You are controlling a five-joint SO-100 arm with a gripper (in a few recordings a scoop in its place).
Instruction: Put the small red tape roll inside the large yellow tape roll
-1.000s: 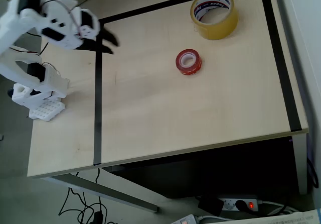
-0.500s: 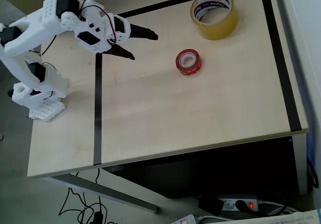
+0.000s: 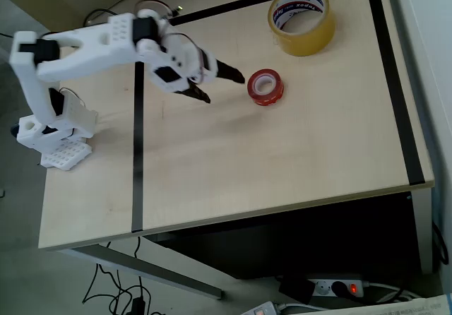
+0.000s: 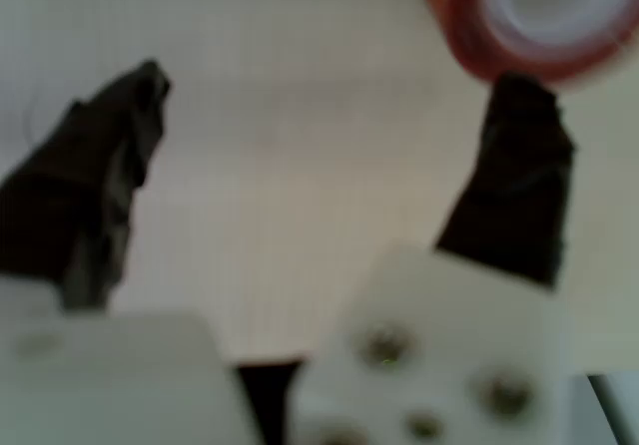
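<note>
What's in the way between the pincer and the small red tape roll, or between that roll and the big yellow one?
Nothing visible. The open pincer sits just left of the small red tape roll in the overhead view, over bare table. Only bare wood lies between it and the large yellow tape roll.

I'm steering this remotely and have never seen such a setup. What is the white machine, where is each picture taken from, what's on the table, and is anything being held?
The white machine is a small robot arm bolted near the table's left edge in the overhead view. Its grasping part, the gripper, has two dark fingers, spread open with nothing between them. One picture comes from a fixed camera looking down from above. The other, blurry one comes from a camera riding on the arm's wrist, so the fingers show at its left and right. On the pale wooden table, marked with black tape lines, lie two things: the small glossy red tape roll, flat, just ahead of the gripper's upper fingertip, and the large amber-yellow tape roll farther back, apart from it. In the wrist view, the red roll appears at the top right.
</note>
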